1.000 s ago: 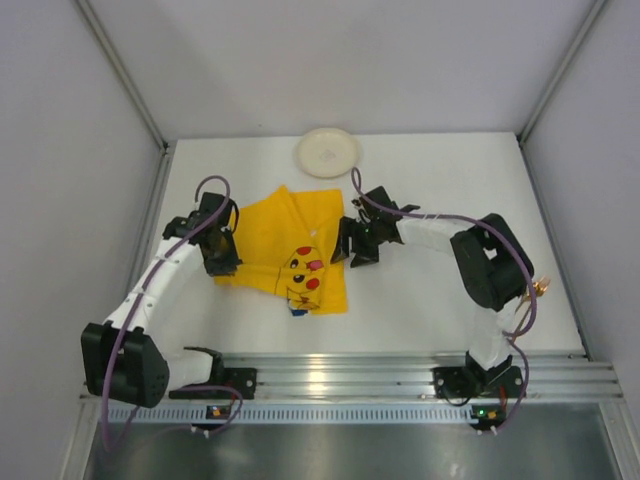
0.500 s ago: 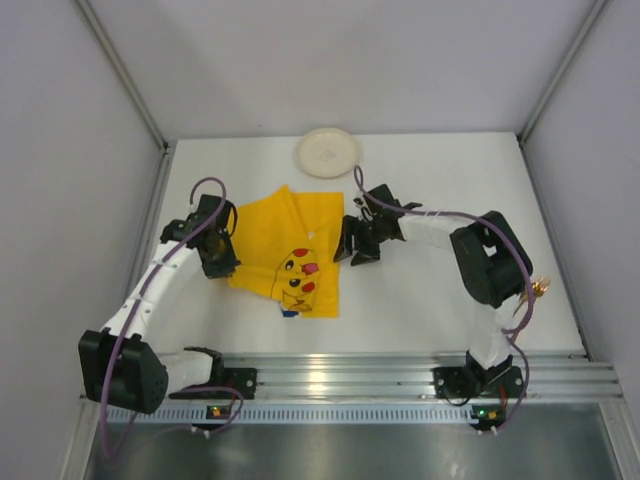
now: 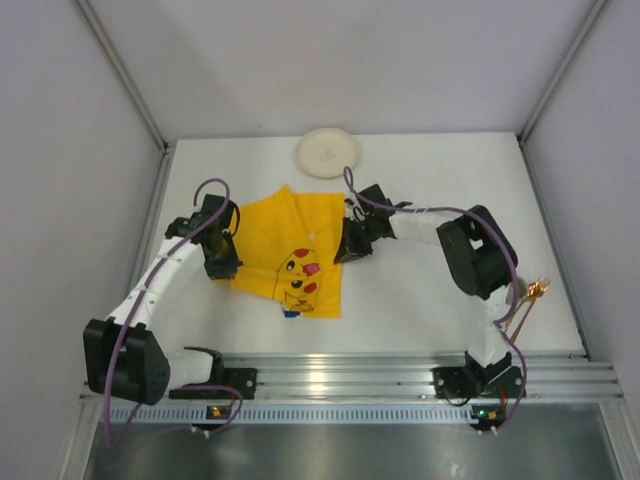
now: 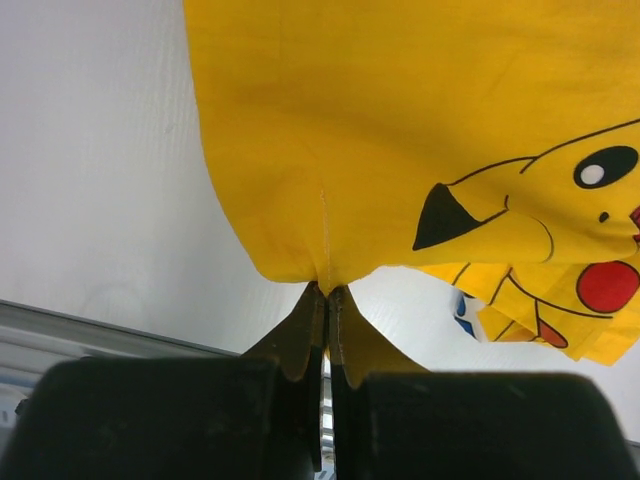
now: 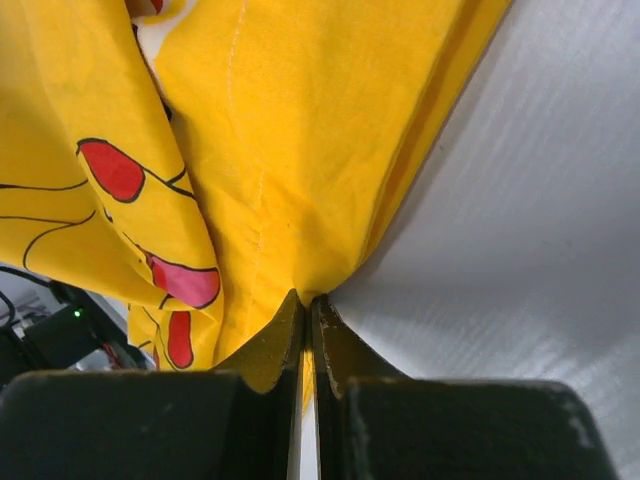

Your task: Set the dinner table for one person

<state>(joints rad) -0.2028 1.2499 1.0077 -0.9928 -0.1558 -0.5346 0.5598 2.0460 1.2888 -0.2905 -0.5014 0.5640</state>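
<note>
My left gripper (image 4: 327,292) pinches the cloth (image 3: 285,240) at its 9 o'clock edge, right gripper (image 5: 305,300) at 3, both clamped, so I can spread it across the table (image 3: 430,290) beneath; plate (image 3: 327,152) sits at 12.

Top external: fixed high above and behind the arm bases (image 3: 215,380), looking steeply down from far enough to take in the whole dinner table (image 3: 430,290) and both arms. Left wrist: mounted just behind the left gripper (image 4: 327,300), sighting along its closed fingers at very close range; right wrist: same arrangement behind the right gripper (image 5: 307,305). All three views share the yellow cloth (image 3: 285,235); each wrist view shows the edge its own fingers pinch, with bare tabletop beside it.
</note>
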